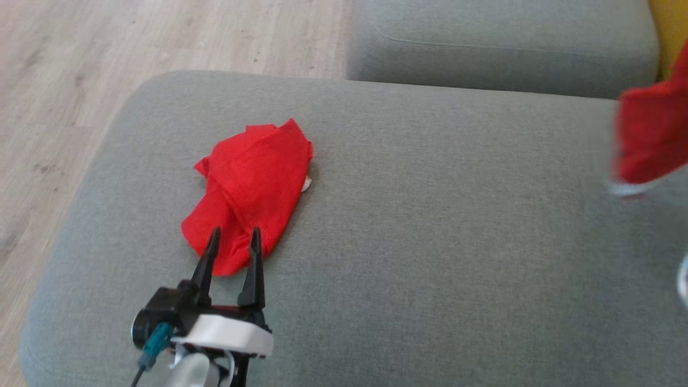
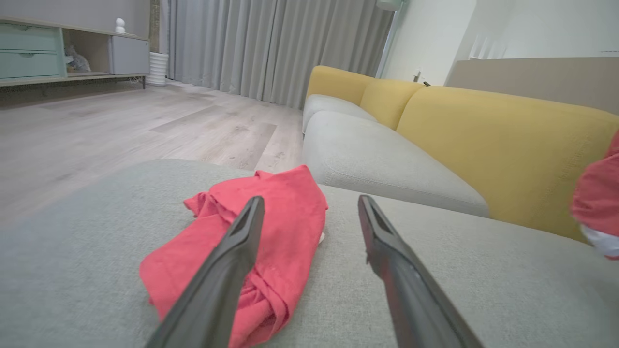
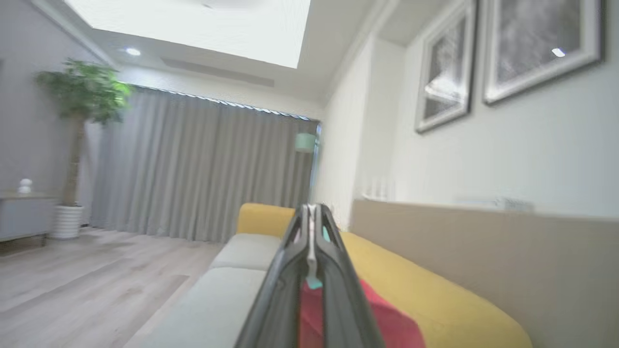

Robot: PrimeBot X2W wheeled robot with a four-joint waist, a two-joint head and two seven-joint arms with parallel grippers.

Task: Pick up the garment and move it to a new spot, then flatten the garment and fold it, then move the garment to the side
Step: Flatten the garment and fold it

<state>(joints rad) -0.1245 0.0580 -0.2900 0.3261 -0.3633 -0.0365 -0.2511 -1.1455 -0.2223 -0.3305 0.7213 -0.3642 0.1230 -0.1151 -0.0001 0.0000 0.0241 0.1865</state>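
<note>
A crumpled red garment [image 1: 252, 183] [image 2: 285, 212] lies on the left part of the grey sofa seat [image 1: 430, 242]. My left gripper [image 1: 235, 234] [image 2: 310, 200] hovers at the garment's near end. It is open, with one finger over the cloth and the other over bare cushion, and nothing is between them. A second red garment [image 1: 650, 134] [image 2: 599, 193] with a white edge hangs blurred above the seat's far right. My right gripper [image 3: 312, 210] is shut, and that second red garment's fabric [image 3: 387, 319] shows between and below its fingers.
A second grey seat cushion [image 1: 500, 48] lies beyond the first. The yellow backrest [image 2: 483, 140] runs along the right. Wooden floor [image 1: 80, 80] borders the seat's left and far edges. A cabinet [image 2: 58, 53] and grey curtains [image 2: 271, 48] stand further off.
</note>
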